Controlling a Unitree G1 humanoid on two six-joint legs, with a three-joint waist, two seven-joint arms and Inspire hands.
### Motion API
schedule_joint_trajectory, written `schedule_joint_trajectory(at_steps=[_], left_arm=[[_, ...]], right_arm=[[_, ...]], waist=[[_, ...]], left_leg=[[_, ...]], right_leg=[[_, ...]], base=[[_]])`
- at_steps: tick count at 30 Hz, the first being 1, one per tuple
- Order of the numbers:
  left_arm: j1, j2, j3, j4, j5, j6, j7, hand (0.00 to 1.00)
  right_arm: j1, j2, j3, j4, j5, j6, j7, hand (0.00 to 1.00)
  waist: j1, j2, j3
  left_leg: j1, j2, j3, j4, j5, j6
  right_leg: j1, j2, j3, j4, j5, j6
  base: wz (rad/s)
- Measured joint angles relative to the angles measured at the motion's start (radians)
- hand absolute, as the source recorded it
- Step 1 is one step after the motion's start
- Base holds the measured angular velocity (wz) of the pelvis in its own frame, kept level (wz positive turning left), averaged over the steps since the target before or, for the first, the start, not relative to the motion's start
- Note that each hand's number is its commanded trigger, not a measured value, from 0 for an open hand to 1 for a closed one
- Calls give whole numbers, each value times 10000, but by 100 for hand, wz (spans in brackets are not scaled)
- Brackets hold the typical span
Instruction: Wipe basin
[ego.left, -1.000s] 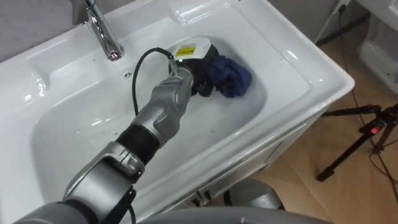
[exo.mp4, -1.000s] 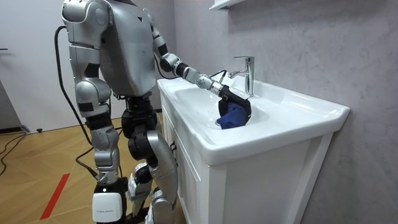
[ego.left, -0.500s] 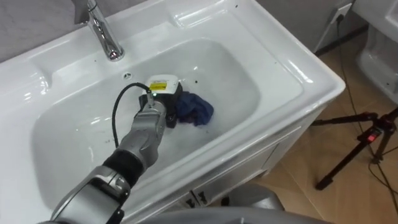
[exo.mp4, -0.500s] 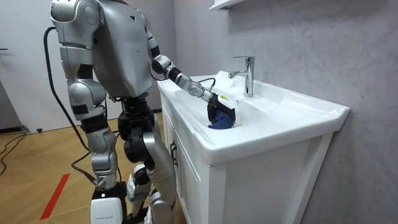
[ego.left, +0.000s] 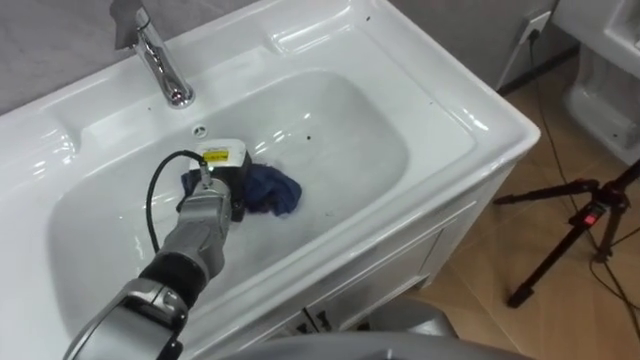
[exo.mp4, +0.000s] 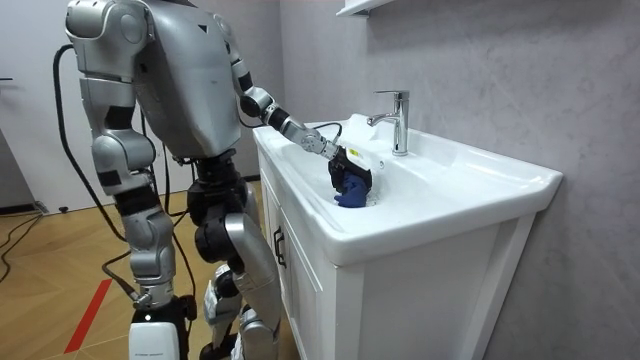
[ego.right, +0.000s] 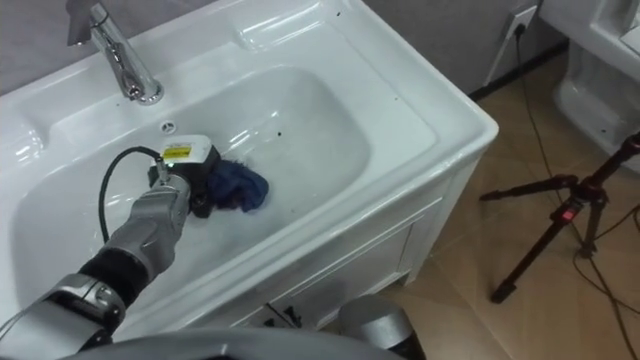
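A white basin is set in a cabinet, and I stand at its front. My left hand reaches down into the bowl, fingers curled on a crumpled dark blue cloth. The cloth lies on the bowl's bottom, near the middle and below the chrome tap. The room view has the same hand on the cloth at the near side of the bowl. My right hand hangs low beside my leg.
An overflow hole sits just behind the hand. A black tripod with a red light stands on the wooden floor right of the cabinet. A grey wall rises behind the tap.
My left hand has dragged the blue cloth from the bowl's far right across to its middle, nearer me. My body has shifted toward the room view's left.
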Motion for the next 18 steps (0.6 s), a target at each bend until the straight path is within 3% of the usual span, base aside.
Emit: schedule_joint_trajectory(at_steps=[6,10,18], left_arm=[[45,-4,110,-22,49,67,-78,100],[203,24,392,-18,54,67,-77,100],[575,44,389,-36,58,50,363,100]], right_arm=[[4,44,-151,-222,-34,73,-122,0],[25,46,-168,-205,21,83,-235,0],[-62,36,-286,-196,49,75,-331,0]], waist=[[6,17,-12],[51,153,-84],[331,323,-99]], left_leg=[[14,13,5,-1,-5,-8],[42,102,-4,-4,-37,-59],[176,156,-270,-16,-56,-94]], right_leg=[[24,20,1,-42,0,-4],[181,114,-4,-318,114,-33],[379,106,-137,-349,52,-73]], base=[[0],[0],[5]])
